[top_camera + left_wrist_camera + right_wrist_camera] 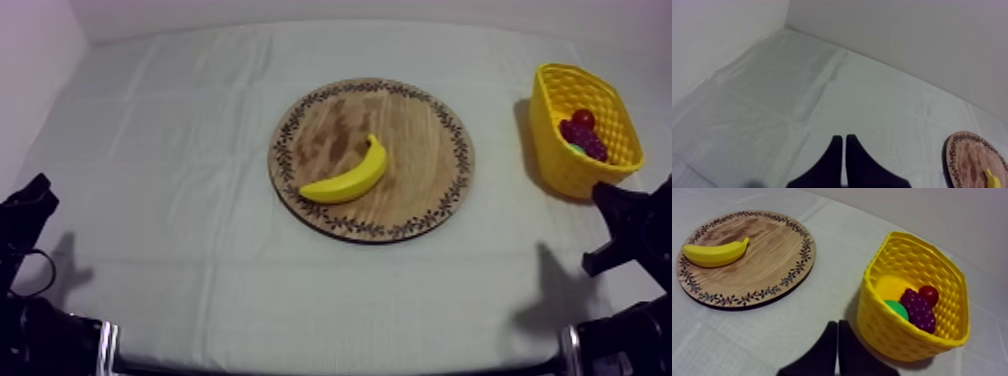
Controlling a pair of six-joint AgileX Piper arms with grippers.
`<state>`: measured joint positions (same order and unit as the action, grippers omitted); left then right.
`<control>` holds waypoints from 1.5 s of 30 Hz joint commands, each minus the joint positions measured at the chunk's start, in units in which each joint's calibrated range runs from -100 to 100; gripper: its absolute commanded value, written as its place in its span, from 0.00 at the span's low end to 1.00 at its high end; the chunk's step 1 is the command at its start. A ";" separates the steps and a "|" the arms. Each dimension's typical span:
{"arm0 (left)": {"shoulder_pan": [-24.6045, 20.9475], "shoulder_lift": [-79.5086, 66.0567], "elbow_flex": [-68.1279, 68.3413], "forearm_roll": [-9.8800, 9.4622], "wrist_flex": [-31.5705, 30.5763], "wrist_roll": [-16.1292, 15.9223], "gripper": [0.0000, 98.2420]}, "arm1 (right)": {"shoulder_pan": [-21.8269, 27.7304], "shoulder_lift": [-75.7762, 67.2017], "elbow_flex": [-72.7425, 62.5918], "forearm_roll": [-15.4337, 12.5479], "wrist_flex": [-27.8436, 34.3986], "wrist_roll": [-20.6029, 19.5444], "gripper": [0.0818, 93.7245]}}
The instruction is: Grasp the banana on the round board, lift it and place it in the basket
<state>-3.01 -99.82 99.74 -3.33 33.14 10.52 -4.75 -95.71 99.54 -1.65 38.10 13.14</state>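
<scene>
banana (348, 176): lies flat on board (420, 115), left of its middle, long axis slanting from near-left to far-right, stalk end toward the far side. basket (556, 172): at the table's right, well apart from board, just beside right gripper (837, 325). right gripper: fingers pressed together in a wedge, empty; banana lies ahead and to its left, across the board. left gripper (844, 140): likewise pressed together, empty, board off to its right. judgement: right arm is better placed, as basket is on its side. hard to make out: under grapes (918, 310) and small red fruit (929, 294) in basket, a green thing (893, 309) and a yellow thing (891, 287). left wrist view cuts off board and shows just a banana tip.
</scene>
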 commanded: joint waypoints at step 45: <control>0.01 0.00 0.03 -0.02 0.00 0.01 0.00 | -17.13 0.91 -1.35 -0.45 -2.07 -4.43 0.00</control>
<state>-3.01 -99.82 99.74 -3.33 33.14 10.52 -21.80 -95.32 98.83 -2.12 36.42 5.70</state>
